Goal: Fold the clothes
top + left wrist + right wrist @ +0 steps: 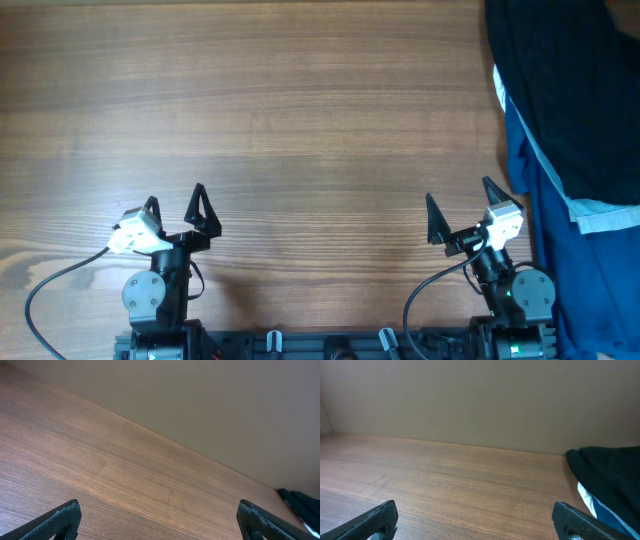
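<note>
A pile of clothes lies along the table's right edge: a dark garment on top of a blue one with light trim. The dark garment also shows at the right of the right wrist view and at the far right of the left wrist view. My left gripper is open and empty near the front left of the table, far from the clothes. My right gripper is open and empty near the front right, just left of the blue garment. Both hold nothing in the wrist views.
The wooden table spreads across the view. A plain beige wall rises behind its far edge. The arm bases and cables sit at the front edge.
</note>
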You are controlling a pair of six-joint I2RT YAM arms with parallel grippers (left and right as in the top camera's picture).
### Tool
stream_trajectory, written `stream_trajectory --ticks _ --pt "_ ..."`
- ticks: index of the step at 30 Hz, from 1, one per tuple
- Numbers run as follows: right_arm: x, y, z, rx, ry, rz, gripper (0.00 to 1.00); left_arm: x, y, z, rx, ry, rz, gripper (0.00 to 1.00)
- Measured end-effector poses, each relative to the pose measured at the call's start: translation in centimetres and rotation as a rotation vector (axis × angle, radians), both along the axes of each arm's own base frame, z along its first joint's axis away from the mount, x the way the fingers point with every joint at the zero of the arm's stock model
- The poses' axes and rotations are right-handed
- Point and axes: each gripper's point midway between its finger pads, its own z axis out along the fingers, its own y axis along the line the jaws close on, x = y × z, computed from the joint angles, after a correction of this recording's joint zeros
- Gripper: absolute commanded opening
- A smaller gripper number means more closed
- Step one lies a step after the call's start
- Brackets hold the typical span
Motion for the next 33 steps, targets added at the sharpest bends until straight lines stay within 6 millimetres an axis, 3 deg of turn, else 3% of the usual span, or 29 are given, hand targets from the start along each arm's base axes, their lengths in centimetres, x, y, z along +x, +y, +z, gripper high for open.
stream_trajectory --ticks 28,33 --pt "0.0 0.0 0.3 0.001 -0.011 -0.001 1.00 0.0 0.0 0.0 0.000 0.000 -0.002 1.00" --pt "0.0 0.0 0.9 0.001 -0.038 -0.001 1.00 0.1 -1.1 0.6 -0.002 -0.027 -0.064 1.00"
